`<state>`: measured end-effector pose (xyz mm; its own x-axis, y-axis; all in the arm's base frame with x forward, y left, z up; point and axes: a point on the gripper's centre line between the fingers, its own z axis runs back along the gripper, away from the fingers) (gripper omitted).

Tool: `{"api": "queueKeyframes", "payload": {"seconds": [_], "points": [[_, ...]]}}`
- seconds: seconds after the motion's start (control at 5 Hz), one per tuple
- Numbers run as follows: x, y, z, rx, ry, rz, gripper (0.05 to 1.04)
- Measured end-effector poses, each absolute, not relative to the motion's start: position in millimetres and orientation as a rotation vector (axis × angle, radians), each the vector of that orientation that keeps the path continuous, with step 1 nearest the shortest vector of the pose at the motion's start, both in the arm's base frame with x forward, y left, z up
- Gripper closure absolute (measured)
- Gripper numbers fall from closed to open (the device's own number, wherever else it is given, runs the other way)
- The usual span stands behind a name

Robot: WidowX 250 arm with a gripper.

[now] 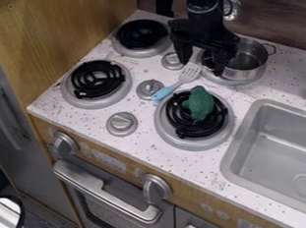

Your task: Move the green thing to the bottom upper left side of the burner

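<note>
One fixed camera looks down at a slant from above the counter's (141,144) front, facing the back wall (274,23), near enough that the right edge crops the sink (244,154).

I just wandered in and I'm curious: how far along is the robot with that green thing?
Nothing looks finished: the green thing sits on the burner nearest the sink, not at its upper left side. Nothing is in hand; the gripper is open near the pot. Grasping, shifting and releasing seem left.
</note>
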<state>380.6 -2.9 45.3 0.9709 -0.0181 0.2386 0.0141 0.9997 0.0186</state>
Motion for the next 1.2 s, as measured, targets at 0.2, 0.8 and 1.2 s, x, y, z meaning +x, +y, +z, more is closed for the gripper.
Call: {"api": "queueKeyframes", "payload": {"seconds": [0.2,0.8,1.2], "points": [[375.4,-2.8,29.4,0.017,-0.195,-0.017,0.082],[371.3,1.8,-26.7,-0.018,-0.068,0.04,0.082],[373.1,0.1,-33.8,-0.047,-0.053,0.047,0.379]]}}
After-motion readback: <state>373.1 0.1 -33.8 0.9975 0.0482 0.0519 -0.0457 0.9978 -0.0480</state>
